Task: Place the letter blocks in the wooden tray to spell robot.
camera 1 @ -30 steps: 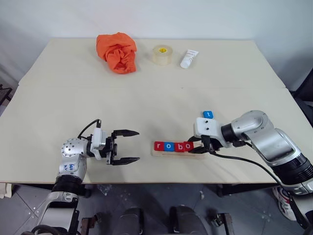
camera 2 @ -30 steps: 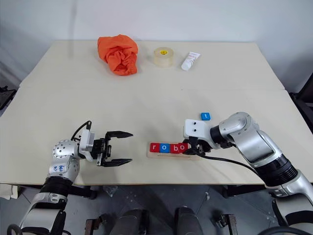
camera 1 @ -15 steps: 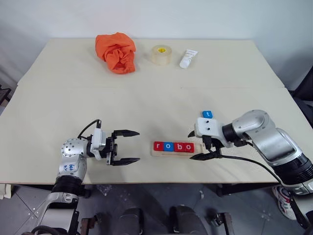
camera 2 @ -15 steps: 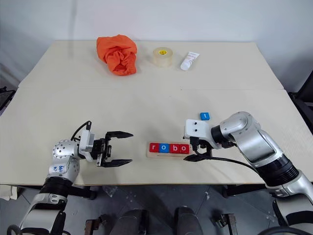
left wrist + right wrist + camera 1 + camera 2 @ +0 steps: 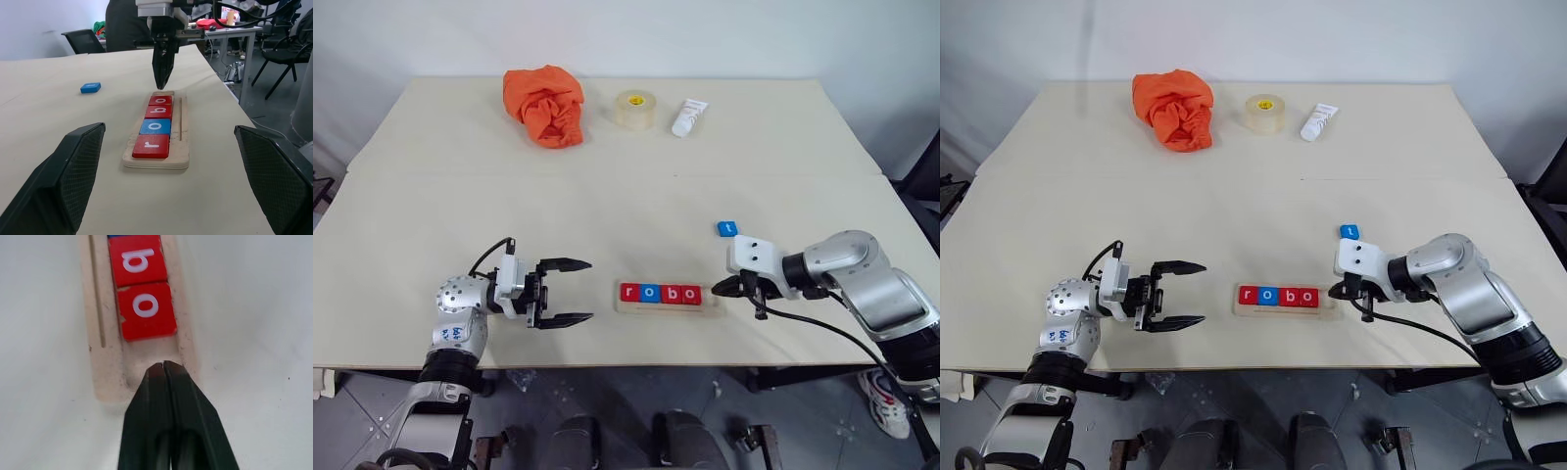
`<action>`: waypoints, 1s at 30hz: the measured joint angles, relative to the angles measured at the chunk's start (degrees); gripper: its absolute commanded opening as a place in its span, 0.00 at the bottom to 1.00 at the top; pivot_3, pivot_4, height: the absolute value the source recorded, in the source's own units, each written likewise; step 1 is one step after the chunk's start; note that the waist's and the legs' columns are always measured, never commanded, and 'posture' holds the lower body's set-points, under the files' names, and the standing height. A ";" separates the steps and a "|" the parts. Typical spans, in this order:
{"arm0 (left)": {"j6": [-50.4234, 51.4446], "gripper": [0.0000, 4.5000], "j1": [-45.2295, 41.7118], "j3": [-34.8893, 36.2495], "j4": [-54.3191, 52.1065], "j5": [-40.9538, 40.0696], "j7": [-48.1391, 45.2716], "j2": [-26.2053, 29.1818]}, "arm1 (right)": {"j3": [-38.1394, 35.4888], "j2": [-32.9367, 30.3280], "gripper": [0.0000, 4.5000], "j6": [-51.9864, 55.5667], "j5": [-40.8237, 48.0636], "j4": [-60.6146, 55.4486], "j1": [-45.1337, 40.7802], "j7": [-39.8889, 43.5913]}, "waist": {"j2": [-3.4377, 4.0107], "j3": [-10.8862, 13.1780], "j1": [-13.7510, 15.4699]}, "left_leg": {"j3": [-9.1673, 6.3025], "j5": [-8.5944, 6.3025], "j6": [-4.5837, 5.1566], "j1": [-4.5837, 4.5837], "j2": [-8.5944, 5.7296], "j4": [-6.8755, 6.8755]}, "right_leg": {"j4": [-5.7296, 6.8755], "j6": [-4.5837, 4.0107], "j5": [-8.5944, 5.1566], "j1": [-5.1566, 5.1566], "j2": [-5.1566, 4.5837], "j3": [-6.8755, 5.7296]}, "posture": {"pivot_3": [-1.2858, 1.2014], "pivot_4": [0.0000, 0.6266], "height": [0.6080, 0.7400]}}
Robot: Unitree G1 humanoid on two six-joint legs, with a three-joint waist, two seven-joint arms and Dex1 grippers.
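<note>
The wooden tray (image 5: 666,307) lies near the table's front edge. In it, from its left end, sit a red r (image 5: 629,292), a blue o (image 5: 650,293), a red b (image 5: 672,294) and a red o (image 5: 691,294). The right end slot (image 5: 146,357) is bare wood. A blue t block (image 5: 727,228) lies flat on the table behind and to the right of the tray. My right gripper (image 5: 717,289) is shut and empty, its tip just off the tray's right end. My left gripper (image 5: 589,289) stands open and empty, left of the tray, pointing at it.
At the table's far side lie a crumpled orange cloth (image 5: 546,103), a roll of clear tape (image 5: 633,108) and a white tube (image 5: 688,117). A seam (image 5: 607,175) crosses the tabletop. Chairs and a desk stand beyond the table's right end in the left wrist view.
My right gripper opened over the second red o, leaving it in the tray, then drew back to the right and shut. The left arm kept still.
</note>
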 measured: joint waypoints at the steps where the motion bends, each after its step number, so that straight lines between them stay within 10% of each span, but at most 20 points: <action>1: 0.00 1.00 0.00 0.00 0.00 0.00 0.00 0.00 | 0.33 0.32 0.01 -0.07 -0.13 0.21 0.03 -0.09 | 0.00 0.00 0.00 | 0.00 0.00 0.00 0.00 0.00 0.00 | 0.00 0.00 0.00 0.00 0.00 0.00 | 0.52 0.24 1.00; 30: 0.04 1.00 -0.20 0.08 0.04 0.03 0.00 0.03 | -2.53 3.88 0.01 2.77 1.94 -2.47 1.35 -2.52 | 0.00 0.00 0.05 | -0.01 0.00 -0.01 0.01 0.00 0.02 | 0.03 0.00 0.00 0.01 0.00 -0.02 | 0.52 0.24 1.00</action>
